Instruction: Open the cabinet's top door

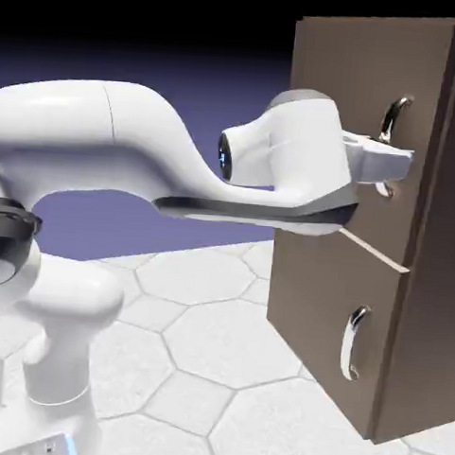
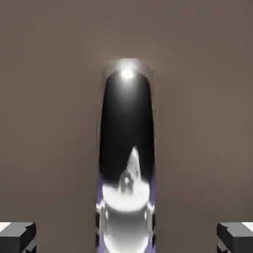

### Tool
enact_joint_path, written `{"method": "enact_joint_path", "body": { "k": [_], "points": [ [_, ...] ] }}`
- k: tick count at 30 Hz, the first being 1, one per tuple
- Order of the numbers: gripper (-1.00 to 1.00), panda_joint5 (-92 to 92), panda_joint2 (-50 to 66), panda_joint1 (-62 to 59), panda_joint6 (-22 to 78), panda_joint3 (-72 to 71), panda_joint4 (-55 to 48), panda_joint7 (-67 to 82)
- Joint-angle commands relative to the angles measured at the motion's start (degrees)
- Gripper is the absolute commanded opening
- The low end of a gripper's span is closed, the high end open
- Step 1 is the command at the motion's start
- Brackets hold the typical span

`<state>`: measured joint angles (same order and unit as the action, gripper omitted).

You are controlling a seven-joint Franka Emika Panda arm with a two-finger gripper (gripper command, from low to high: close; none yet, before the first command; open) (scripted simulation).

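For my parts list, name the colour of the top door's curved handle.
Shiny chrome silver, with dark reflections; it shows close up in the hand view.

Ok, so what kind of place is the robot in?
Probably a pretend computer room: there's a plain blue-violet backdrop, a tiled floor, and just one brown cabinet.

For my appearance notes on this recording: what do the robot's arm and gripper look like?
The arm is glossy white, with rounded segments, dark grey-black joint bands and a small blue-lit round detail. The gripper's small, blocky fingertips are grey in the hand view.
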<state>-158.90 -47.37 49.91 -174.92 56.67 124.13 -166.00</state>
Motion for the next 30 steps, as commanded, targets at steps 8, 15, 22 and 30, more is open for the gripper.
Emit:
{"method": "enact_joint_path", "body": {
  "k": [8,15,22,30],
  "points": [
    [-1.0,6.99,-0.39,-16.61,4.15,-12.46,9.7,-0.01],
    [-1.0,14.03,-2.26,-31.14,5.91,-24.17,16.82,-0.01],
    [-1.0,22.19,-5.68,-45.67,5.48,-36.18,22.72,0.2],
    [-1.0,38.16,-13.49,-62.28,2.56,-49.4,29.72,6.42]
  ]
}}
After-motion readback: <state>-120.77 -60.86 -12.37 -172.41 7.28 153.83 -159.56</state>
